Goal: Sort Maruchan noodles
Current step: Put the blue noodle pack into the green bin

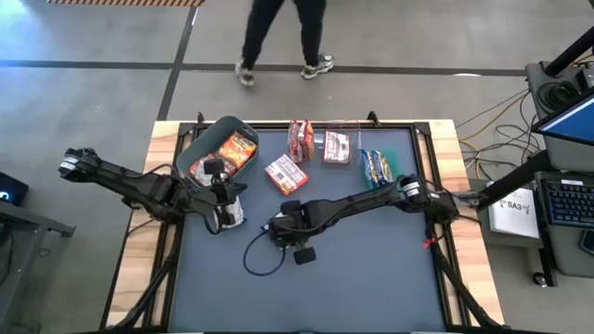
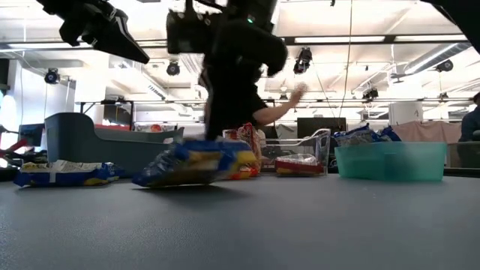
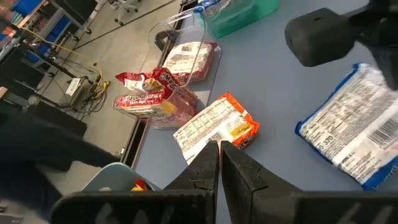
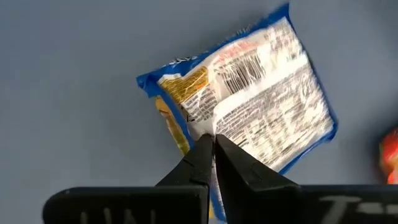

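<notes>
- Your right gripper (image 4: 213,146) has its fingers pinched shut on the edge of a blue-and-white packet (image 4: 249,93). The right wrist view shows the packet's back side, with a bar code, small print and a yellow patch.
- In the low view that same packet (image 2: 196,166) hangs tilted just above the dark table (image 2: 240,225), under the black arm.
- Another blue-and-white packet (image 2: 64,174) lies flat on the table, off to the low view's left.
- Your left gripper (image 3: 219,155) has its fingers closed on nothing. From above you see it (image 1: 225,206) over that flat packet.
- Past the left fingers lies an orange packet (image 3: 217,124), back side up, on the table.
- Farther on, a clear bin (image 3: 186,34) holds a maroon-and-white packet (image 3: 146,93). It is flat, and two more stand crumpled beside the bin.
- The green bin (image 1: 397,160) holds more blue-and-white packets (image 1: 376,167), by the right arm.
- The grey bin (image 1: 206,144) at the table's far left holds an orange-red packet (image 1: 237,148).
- The low view hides what is inside the grey bin. The high view shows it.
- The high view shows a person's legs (image 1: 278,37) on the floor past the table.
</notes>
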`<action>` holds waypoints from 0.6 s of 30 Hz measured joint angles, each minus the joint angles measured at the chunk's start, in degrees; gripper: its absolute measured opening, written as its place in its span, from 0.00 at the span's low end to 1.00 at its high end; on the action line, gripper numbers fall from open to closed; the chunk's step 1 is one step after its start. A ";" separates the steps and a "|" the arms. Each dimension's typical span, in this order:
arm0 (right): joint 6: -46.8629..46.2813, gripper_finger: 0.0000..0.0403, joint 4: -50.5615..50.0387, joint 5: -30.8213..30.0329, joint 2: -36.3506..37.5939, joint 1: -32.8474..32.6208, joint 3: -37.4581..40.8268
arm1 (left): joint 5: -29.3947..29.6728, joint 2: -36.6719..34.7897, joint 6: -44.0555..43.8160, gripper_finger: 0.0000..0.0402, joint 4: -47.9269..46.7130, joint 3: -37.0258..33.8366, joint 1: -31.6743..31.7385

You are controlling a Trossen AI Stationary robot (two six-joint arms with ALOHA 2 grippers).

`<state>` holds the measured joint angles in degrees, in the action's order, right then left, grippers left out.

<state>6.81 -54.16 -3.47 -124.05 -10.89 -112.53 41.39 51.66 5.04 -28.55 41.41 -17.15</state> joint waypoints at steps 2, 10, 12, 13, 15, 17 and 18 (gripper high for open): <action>-1.70 0.02 1.35 0.02 1.58 -0.26 2.92 | -0.04 0.09 0.00 0.00 0.86 0.00 0.00; -16.72 0.02 12.02 3.57 16.69 -0.50 22.04 | -2.10 1.02 0.42 0.00 3.97 0.00 -0.02; -21.27 0.02 15.94 3.71 22.18 -0.49 27.35 | -3.52 1.57 0.46 0.00 5.26 0.02 0.00; -23.57 0.02 18.02 3.69 24.93 -0.50 29.99 | -3.65 1.99 0.36 0.00 6.20 0.00 -0.01; -27.52 0.02 21.20 3.31 29.57 -0.58 35.18 | -4.41 3.07 0.06 0.00 8.90 -0.09 -0.02; -32.90 0.02 24.64 3.50 33.38 -0.60 40.51 | -6.76 4.47 -0.13 0.00 9.66 -0.20 0.00; -35.95 0.02 26.19 3.46 34.85 -0.58 42.85 | -9.06 5.37 -0.63 0.00 9.62 -0.22 0.00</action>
<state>-29.14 -27.98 -0.01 -89.20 -11.46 -69.68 32.33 57.03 4.41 -18.93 41.19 -17.15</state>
